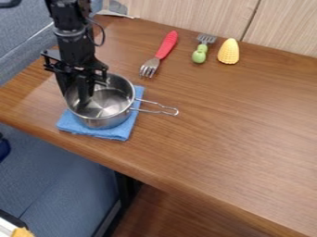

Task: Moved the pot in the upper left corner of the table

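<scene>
The black gripper [82, 95] hangs down over the left part of the pot, with its lower end inside the pot's outline, in front of the far left rim. The pot [110, 102] is shiny metal and stands upright on a folded blue cloth [117, 132], its wire handle pointing right. The arm hides part of the pot's left rim, and whether the gripper touches the pot cannot be told. Both pot and cloth are at the left side of the brown wooden table [223, 129].
Behind the pot, to the right, lies a red-handled fork [164, 48]. Farther right are a green-handled utensil [201, 48] and a yellow toy corn [228, 52]. A metal utensil [114, 14] lies at the back left corner, near the wooden wall panel [186, 11].
</scene>
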